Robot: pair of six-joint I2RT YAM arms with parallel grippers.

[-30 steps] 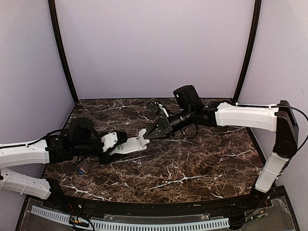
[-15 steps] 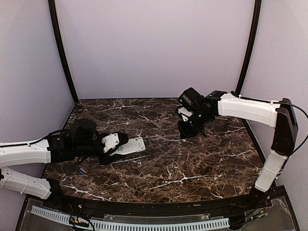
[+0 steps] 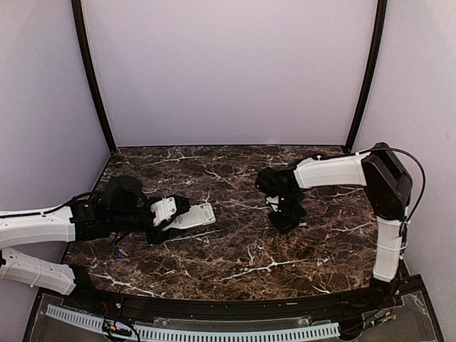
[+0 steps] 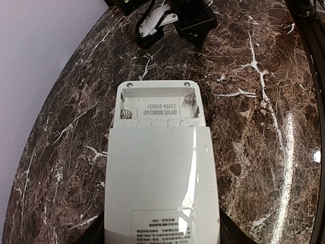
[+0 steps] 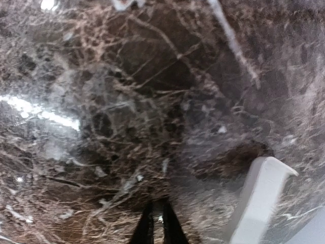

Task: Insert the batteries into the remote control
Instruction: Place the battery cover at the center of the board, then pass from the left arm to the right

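Note:
My left gripper point(image 3: 165, 214) is shut on the white remote control point(image 3: 191, 216) and holds it back side up well above the table. In the left wrist view the remote point(image 4: 161, 173) fills the frame between my left gripper's point(image 4: 161, 236) jaws. Its battery compartment point(image 4: 158, 108) is open and empty, with its springs showing. A small blue battery point(image 3: 120, 253) lies on the table by my left arm. My right gripper point(image 3: 286, 216) points down at the table, with its fingers point(image 5: 146, 229) close together and nothing in them. A white cover piece point(image 5: 259, 201) lies beside it.
The dark marble table point(image 3: 249, 256) is enclosed by lilac walls with black corner posts point(image 3: 91, 78). The right gripper also shows in the left wrist view point(image 4: 152, 24), beyond the remote. A black rail point(image 3: 214, 310) runs along the near edge.
My right gripper pulled the white cover off the remote's end, carried it right and back, then came down to the table. The left gripper and the remote stayed put.

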